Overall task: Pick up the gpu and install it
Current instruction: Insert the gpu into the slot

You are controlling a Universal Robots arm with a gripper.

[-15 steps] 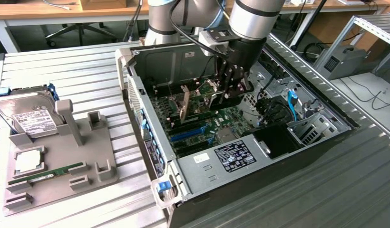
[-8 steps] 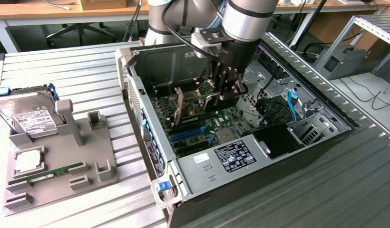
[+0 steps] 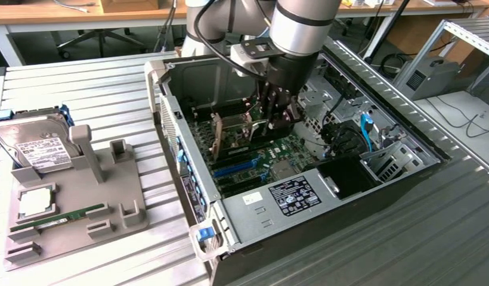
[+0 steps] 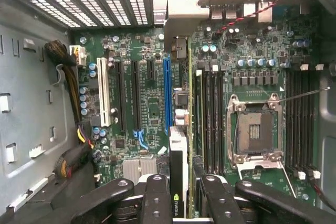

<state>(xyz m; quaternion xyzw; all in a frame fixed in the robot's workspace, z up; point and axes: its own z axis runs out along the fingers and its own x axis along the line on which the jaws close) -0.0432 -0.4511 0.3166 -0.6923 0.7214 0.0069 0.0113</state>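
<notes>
Fingers [image 4: 156, 198] of gripper [image 4: 184, 182] clenched on gpu [image 4: 177, 195], card held edge-on betw. them. Gpu sits inside open PC case [image 3: 173, 119], over mobo [image 4: 147, 114], just beside blue slot [image 4: 167, 93]. Can't tell if it touches a slot. Hard drive [image 3: 39, 146] & RAM stick [image 3: 58, 219] lie on grey tray [image 3: 117, 202], beside case.

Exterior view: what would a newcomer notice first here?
The arm reaches down into the open computer case in the middle. Its gripper is clamped on the gpu, edge-on over the green motherboard. At the exterior view's left, a grey tray carries a hard drive.
</notes>
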